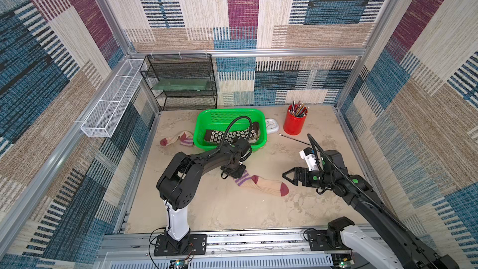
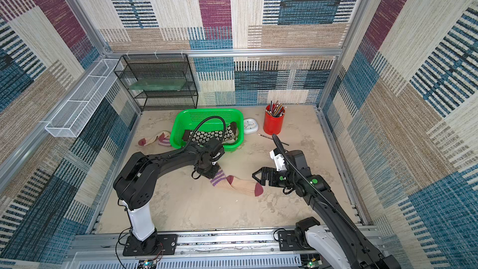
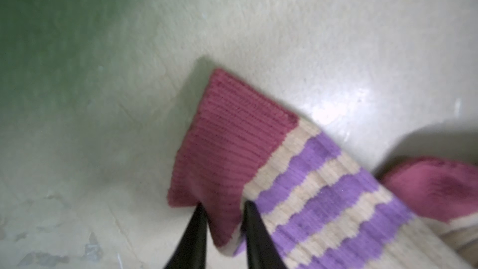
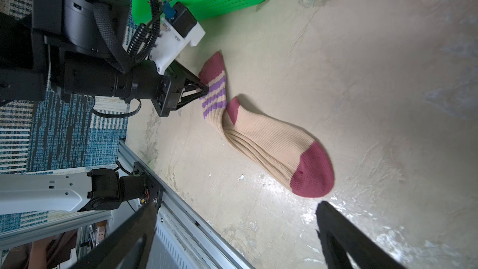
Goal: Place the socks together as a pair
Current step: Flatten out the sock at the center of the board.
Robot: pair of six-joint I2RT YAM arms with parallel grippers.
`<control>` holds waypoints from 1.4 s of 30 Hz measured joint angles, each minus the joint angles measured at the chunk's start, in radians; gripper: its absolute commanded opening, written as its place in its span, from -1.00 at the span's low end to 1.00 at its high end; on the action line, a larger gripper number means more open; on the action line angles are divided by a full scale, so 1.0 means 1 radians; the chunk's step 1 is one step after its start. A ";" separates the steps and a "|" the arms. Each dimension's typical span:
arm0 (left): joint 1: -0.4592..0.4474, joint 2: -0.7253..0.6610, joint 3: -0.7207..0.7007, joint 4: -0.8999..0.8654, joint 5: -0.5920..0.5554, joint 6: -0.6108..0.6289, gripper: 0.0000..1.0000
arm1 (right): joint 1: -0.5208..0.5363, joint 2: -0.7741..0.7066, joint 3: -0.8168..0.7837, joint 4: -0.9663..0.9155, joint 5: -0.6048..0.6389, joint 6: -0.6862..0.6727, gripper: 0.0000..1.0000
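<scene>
My left hand (image 3: 224, 204) pinches the maroon cuff of the purple-striped sock (image 1: 261, 183) mid-frame on the desk (image 1: 207, 208), right hand (image 1: 288, 178) spread by its toe; matching sock (image 1: 176, 139) sits left of the green basket (image 1: 207, 122), well apart, so pairing not done, carry-over still to go.

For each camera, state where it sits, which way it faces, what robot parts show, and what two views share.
Top views: overhead at the front, looking down at the table; left arm and right arm show in both.
Left wrist: above the left end effector, facing down onto the striped sock; only its fingers show.
Right wrist: behind the open right end effector, facing across the table; shows the left arm.
Shared: both wrist views show that sock's cuff.
</scene>
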 measured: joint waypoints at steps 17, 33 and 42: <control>-0.047 -0.386 0.000 -0.100 0.211 -0.187 -0.99 | 0.000 0.005 -0.032 0.032 -0.005 -0.007 0.93; -0.199 -0.575 0.171 -0.129 0.253 -0.554 -1.00 | -0.012 0.061 0.000 0.049 -0.060 -0.068 0.93; -0.345 -0.530 0.265 -0.131 0.158 -0.715 -1.00 | -0.042 0.007 0.110 0.005 -0.053 -0.067 0.93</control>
